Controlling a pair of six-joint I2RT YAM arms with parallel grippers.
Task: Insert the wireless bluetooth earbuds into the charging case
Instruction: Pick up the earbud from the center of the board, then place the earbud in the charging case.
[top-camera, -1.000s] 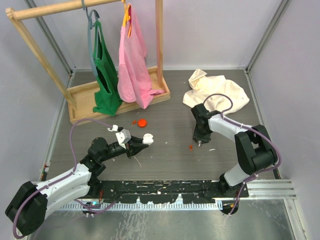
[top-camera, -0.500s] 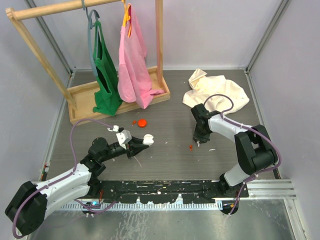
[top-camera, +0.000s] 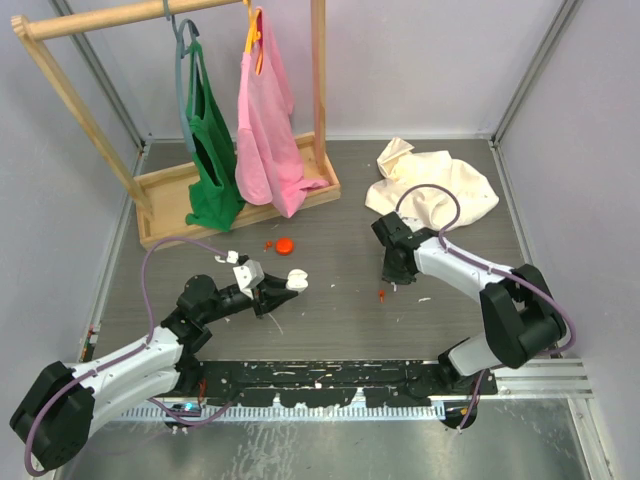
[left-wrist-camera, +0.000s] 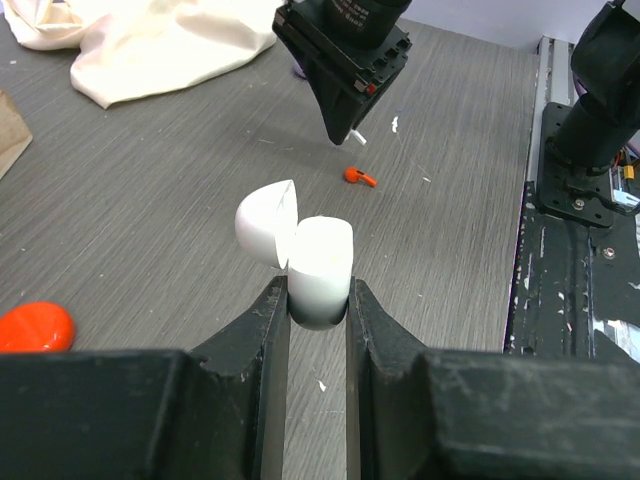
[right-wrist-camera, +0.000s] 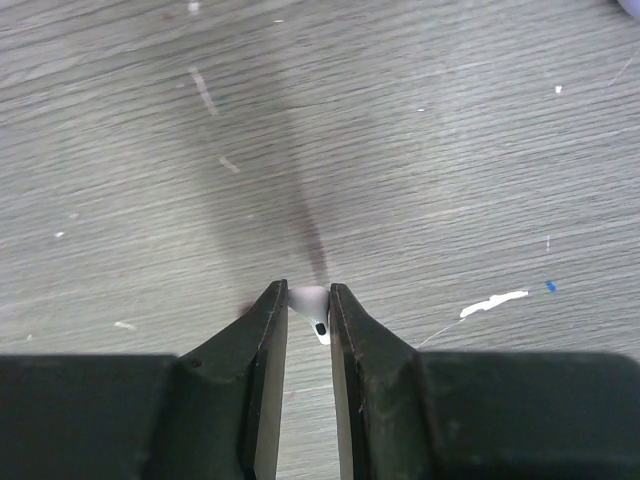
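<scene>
Right gripper (right-wrist-camera: 308, 292) points down, pinching white earbud (right-wrist-camera: 314, 304).

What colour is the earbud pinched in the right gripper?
White earbud, with a dark spot; clearest in the right wrist view.

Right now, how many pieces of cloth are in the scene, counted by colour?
Green cloth, hanging on the rack: 1
Pink cloth, hanging on the rack: 1
Cream cloth, lying crumpled on the table: 1
Total: 3
</scene>
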